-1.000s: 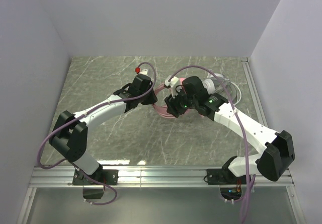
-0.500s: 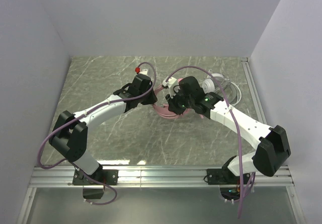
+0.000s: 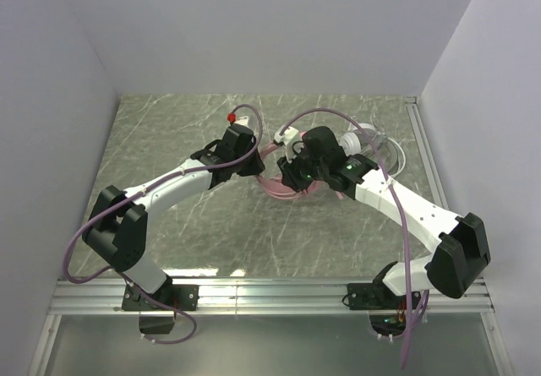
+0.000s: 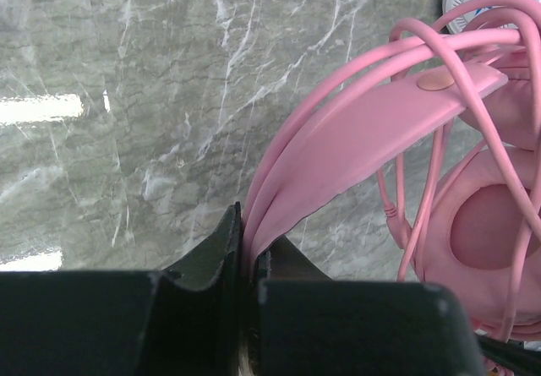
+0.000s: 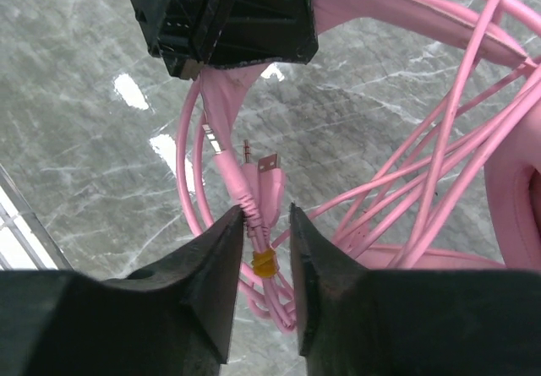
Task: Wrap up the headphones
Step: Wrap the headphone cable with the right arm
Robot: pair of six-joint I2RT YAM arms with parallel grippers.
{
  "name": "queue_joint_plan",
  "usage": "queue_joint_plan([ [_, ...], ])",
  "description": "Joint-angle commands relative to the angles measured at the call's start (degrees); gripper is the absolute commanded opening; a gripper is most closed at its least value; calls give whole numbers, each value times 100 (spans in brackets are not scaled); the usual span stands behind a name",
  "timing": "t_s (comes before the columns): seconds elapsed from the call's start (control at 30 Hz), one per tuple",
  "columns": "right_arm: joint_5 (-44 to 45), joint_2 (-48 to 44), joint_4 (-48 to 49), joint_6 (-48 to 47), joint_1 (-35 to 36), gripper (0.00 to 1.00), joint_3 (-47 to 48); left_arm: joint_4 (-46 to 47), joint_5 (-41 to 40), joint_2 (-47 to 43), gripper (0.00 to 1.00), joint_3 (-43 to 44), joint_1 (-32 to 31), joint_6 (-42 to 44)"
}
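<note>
Pink headphones (image 4: 380, 131) clamped in left fingers (image 4: 211, 249), their cord (image 5: 254, 194) between right fingers (image 5: 211, 266)

A grey-green marbled table top (image 3: 169, 131) spreads beneath the left claw (image 3: 254, 160) and the right claw (image 3: 292, 173). Plain white walls (image 3: 254, 29) stand beyond both claws and out to either side. Well in front of them a silver metal rail (image 3: 270, 296) runs along the table's near edge. A thinner rail (image 3: 427, 156) lines the edge out past the right claw, and light streaks (image 4: 42, 110) gleam on the marble.
</note>
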Motion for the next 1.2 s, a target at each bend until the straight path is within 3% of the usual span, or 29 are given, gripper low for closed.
queue_joint_plan([
  [0.0, 71, -236, 121, 22, 22, 35, 286, 666, 254, -142, 0, 398, 10, -156],
  [0.5, 97, -140, 78, 84, 13, 0, 400, 710, 281, -133, 0, 381, 1, -165],
  [1.17, 554, 721, -195, 453, -31, 0, 1613, 710, 281, -72, 0, 372, -86, -174],
])
